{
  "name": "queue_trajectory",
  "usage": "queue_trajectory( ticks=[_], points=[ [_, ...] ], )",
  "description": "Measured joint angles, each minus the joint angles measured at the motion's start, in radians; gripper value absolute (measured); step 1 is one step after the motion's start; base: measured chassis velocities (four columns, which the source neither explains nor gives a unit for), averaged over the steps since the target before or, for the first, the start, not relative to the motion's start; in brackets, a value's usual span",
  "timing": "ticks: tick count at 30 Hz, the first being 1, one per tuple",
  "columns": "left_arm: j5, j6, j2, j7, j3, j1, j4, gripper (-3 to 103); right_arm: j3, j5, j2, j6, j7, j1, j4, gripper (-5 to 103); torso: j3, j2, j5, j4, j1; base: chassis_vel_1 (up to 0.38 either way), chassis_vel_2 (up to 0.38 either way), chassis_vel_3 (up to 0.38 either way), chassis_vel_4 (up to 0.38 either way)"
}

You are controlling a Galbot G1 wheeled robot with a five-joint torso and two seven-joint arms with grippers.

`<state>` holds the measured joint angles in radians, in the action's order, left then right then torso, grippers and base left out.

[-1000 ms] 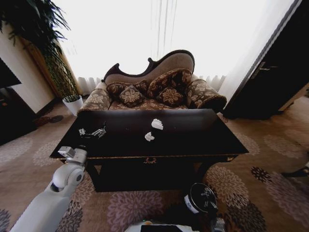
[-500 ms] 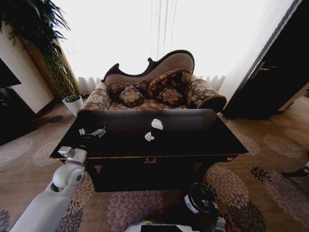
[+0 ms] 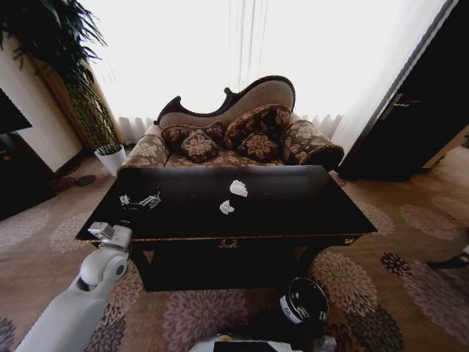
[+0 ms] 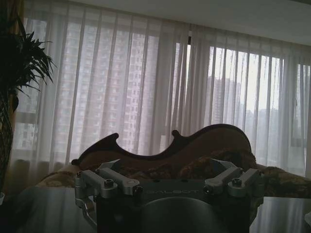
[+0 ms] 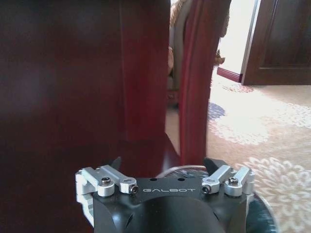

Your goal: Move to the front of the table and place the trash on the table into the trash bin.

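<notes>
Fingers of the left gripper are spread apart with nothing between them, held at the table's left front corner; those of the right gripper are likewise spread and unloaded, low beside a table leg. Two white paper wads are seen near the tabletop's centre. On the carpet before the table stands the trash bin. Behind is a sofa.

"GALBOT" on left gripper and right gripper bodies.
</notes>
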<state>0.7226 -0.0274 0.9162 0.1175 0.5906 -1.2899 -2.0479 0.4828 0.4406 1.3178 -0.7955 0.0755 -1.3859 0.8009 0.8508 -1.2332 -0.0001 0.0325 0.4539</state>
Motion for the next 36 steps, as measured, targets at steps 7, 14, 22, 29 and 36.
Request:
queue_trajectory(
  ticks=[7, 14, 22, 29, 36],
  points=[
    [0.000, 0.000, 0.000, 0.000, 0.000, 0.000, 0.000, 100, 0.056, 0.006, 0.064, -0.003, 0.054, -0.160, 0.269, 100, 0.000, 0.000, -0.0001, 0.0001, 0.000, 0.000, 0.000, 0.000, 0.000],
    [0.000, 0.000, 0.000, 0.000, 0.000, 0.000, 0.000, 100, 0.142, 0.053, 0.116, -0.006, 0.222, -0.342, 0.537, 100, 0.000, 0.000, -0.0002, 0.0001, 0.000, 0.000, 0.000, 0.000, 0.000],
    [0.000, 0.000, 0.000, 0.000, 0.000, 0.000, 0.000, 100, 0.229, 0.099, 0.135, -0.007, 0.349, -0.457, 0.746, 100, 0.000, 0.000, -0.0003, 0.0000, 0.000, 0.000, 0.000, 0.000, 0.000],
    [0.000, 0.000, 0.000, 0.000, 0.000, 0.000, 0.000, 100, 0.312, 0.129, 0.140, -0.007, 0.338, -0.528, 0.970, 100, 0.000, 0.000, -0.0002, 0.0000, 0.000, 0.000, 0.000, 0.000, 0.000],
    [0.000, 0.000, 0.000, 0.000, 0.000, 0.000, 0.000, 100, 0.368, 0.150, 0.124, -0.006, 0.299, -0.552, 1.095, 100, 0.000, 0.000, -0.0001, 0.0000, 0.000, 0.000, 0.000, 0.000, 0.000]
  ],
)
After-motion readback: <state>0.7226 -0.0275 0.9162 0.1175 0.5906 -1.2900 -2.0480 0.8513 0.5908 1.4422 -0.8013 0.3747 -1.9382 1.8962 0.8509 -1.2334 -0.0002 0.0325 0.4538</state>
